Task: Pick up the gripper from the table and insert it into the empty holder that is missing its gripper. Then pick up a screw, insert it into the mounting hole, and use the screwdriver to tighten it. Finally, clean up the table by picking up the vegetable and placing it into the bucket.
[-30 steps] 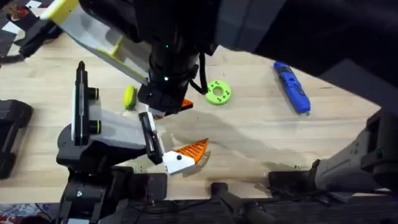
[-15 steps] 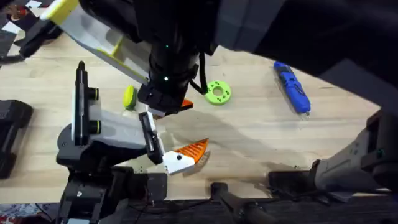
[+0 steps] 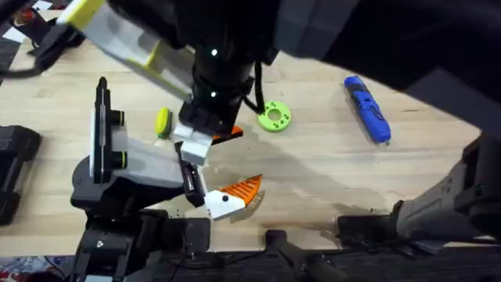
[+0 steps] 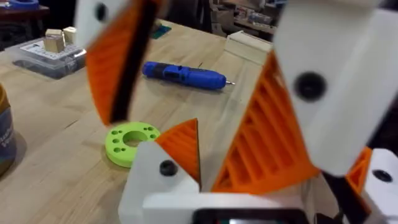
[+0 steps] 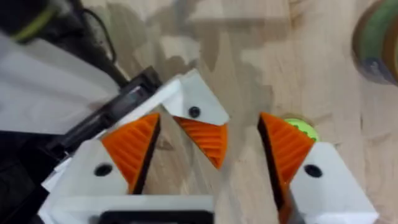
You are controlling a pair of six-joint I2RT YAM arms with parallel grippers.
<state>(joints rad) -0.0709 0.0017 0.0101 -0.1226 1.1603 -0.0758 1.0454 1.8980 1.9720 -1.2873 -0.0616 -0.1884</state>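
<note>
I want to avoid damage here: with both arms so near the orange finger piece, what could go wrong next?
1. The right claw hangs close to the left arm; they might collide.
2. The gripper sits in its holder on the left arm; a nudge could shift it.
3. The vegetable sits close beside the right claw and may get knocked.

Above the table (image 3: 329, 168), the gripper (image 3: 232, 196) sits near the front edge, between my two bases, mounted on my left arm. Behind it, my right gripper (image 3: 205, 135) hangs over the middle. The vegetable (image 3: 163, 121) lies to the left of it, the ring with holes (image 3: 275, 117) to the right. The screwdriver (image 3: 368, 109) lies well apart, far right.
</note>
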